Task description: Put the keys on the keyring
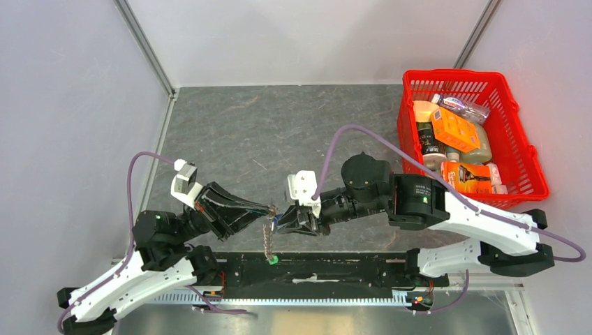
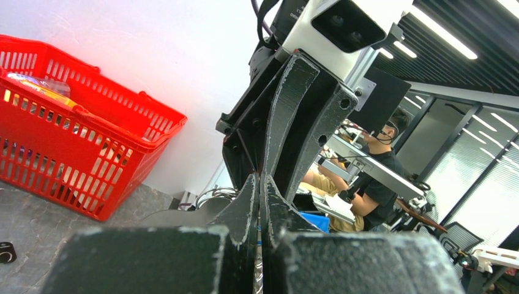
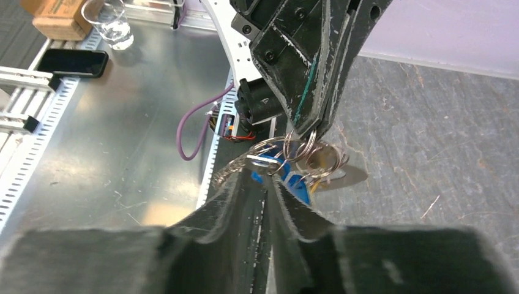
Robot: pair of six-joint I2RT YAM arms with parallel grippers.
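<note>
So the two arms meet nose to nose just toward 6 o'clock from the middle of the grey table (image 1: 244, 132), with the left gripper (image 1: 267, 209) coming in from 9 o'clock and the right gripper (image 1: 283, 222) from 3 o'clock. In the right wrist view the left one's tips are pressed together on a wire loop of the keyring (image 3: 298, 146), holding it up in the air. My guess is that's so the ring stays put and faces the other arm. The chain (image 1: 267, 241) dangles straight toward 6 o'clock, and the green tag (image 1: 274, 260) ends up over the black rail at the near edge. The keys (image 3: 321, 160) hang bunched right under that pinch, tangled in with the loops, so I honestly can't say which are properly threaded on. The blue-capped key (image 3: 294, 184) sits right at the right gripper's tips. Those jaws show only a sliver of a gap, and I can't tell if they're pinching the key or just next to it. The red basket (image 1: 450, 72) of groceries sits at 2 o'clock, well out of the way. There are orange packs in there, but the print is too small to read. A phone (image 3: 72, 62) and a glass (image 3: 113, 24) sit on the metal bench beyond the rail, with no writing legible there either.
</note>
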